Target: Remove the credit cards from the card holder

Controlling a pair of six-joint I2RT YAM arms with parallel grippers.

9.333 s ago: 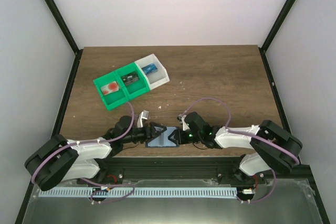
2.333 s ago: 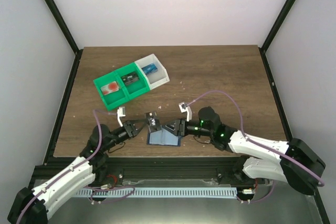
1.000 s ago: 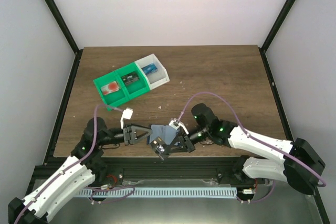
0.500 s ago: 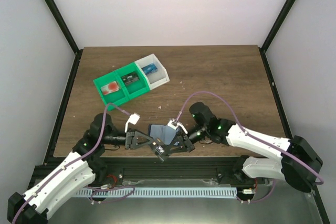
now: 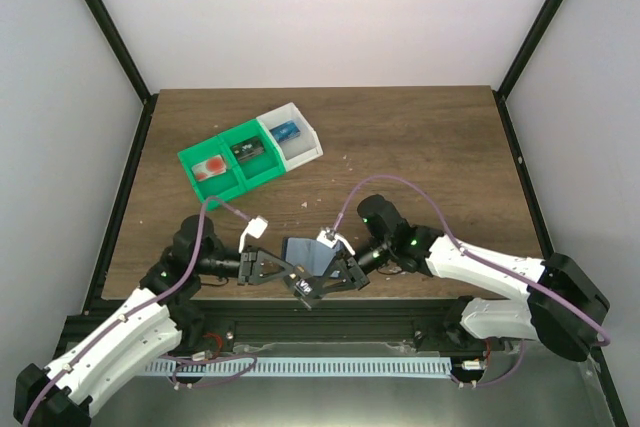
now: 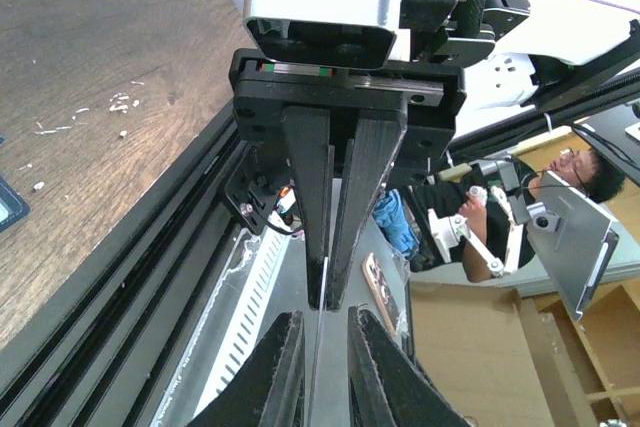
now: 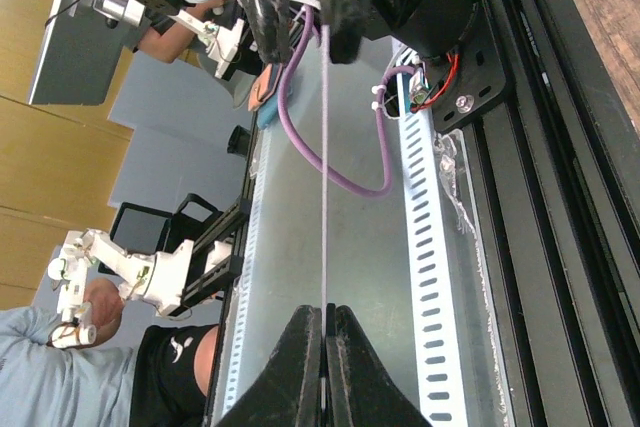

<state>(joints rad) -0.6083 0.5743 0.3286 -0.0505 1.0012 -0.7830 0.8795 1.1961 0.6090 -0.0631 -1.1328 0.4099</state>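
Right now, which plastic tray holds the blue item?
The white plastic tray at the row's right end; the middle green plastic tray holds something dark, the left green plastic tray something red.

Table (image 5: 420, 147): dark wood, matt, grain seen. Trays (image 5: 240, 187): smooth plastic, slight gloss noted. Card holder (image 5: 308, 252): matt, leather-like skin. Arm covers (image 5: 480, 263): glossy white plastic. Frame rail (image 7: 530, 197): black metal, satin, grooved. Cable (image 7: 282, 107): smooth purple sheath.

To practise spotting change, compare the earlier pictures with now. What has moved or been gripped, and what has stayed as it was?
A card has been lifted and is now clamped in the right pincer. The left pincer slid right up to it and narrowed its jaws to a slim gap around the card's edge. The trays stayed put.
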